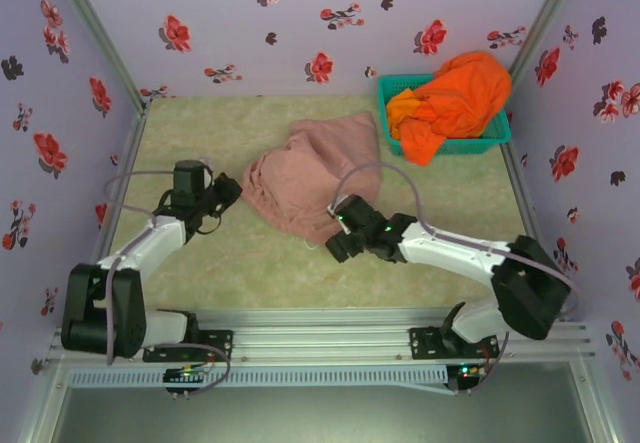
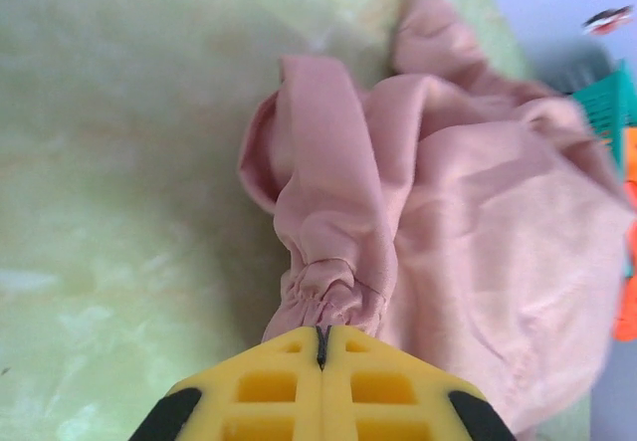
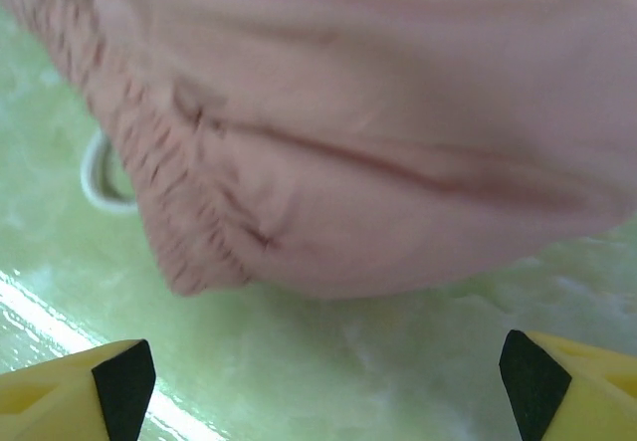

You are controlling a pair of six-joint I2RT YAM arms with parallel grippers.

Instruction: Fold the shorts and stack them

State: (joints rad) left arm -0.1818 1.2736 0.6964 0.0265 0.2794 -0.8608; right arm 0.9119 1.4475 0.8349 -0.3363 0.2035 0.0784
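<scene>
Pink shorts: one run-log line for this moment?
stage: grasping | left gripper: shut on pink shorts | right gripper: open, facing their near edge | orange shorts: heaped in teal basket | folded: none yet

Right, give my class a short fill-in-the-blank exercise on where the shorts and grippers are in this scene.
1. The left gripper is ____ on a bunched edge of the pink shorts.
2. The right gripper, near those shorts, has its jaws ____.
3. The orange shorts are heaped in the basket, whose colour is ____.
Missing words: shut; open; teal.
</scene>
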